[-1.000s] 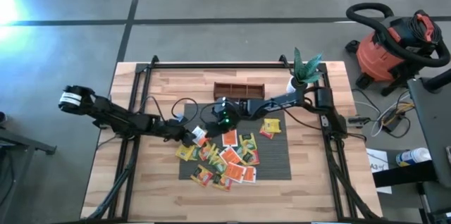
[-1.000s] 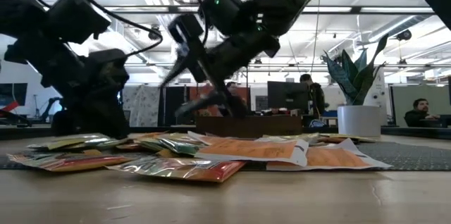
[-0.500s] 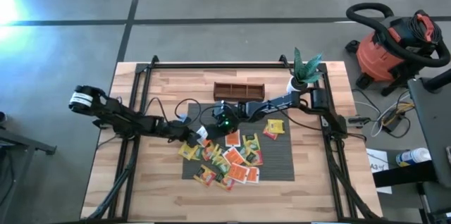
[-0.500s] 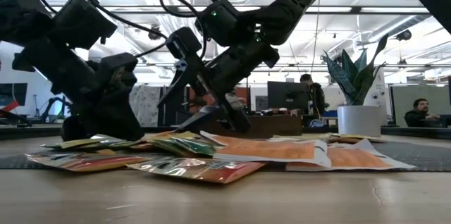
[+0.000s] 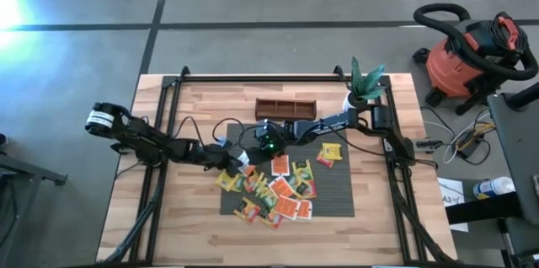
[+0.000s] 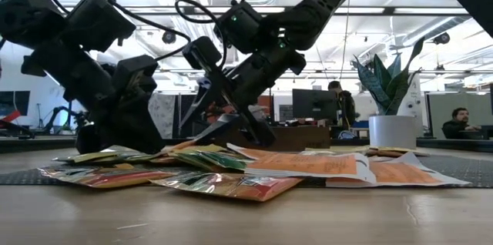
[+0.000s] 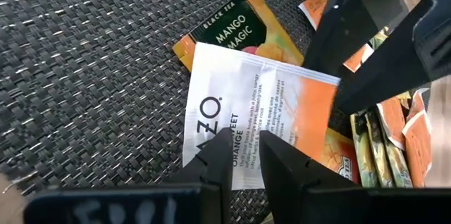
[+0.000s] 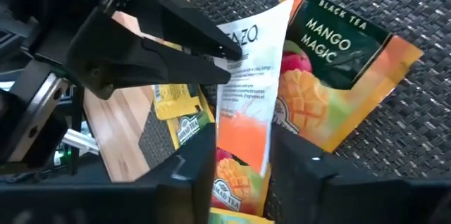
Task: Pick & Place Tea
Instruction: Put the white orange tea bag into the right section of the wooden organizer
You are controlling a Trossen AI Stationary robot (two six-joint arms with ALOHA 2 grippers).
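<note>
The left claw point(image 7: 243, 143) is clenched on one edge of a white-and-orange tea sachet point(image 7: 254, 118), holding it tilted up off the grey mat point(image 7: 84, 55); the right claw point(image 8: 243, 157) faces it from the sachet's far end, fingers apart on either side of it and not yet pressed home; the step looks like a handover or a joint lift; to do it well, the right claw should close squarely on the free end, clear of the mango sachet point(image 8: 331, 90) directly beneath it; the left should let go only once that hold is firm; the remaining tea point(image 5: 278, 192) lies heaped just beyond both claws; the wooden tray point(image 5: 286, 105) sits behind the right claw on the desk point(image 5: 194, 217).
</note>
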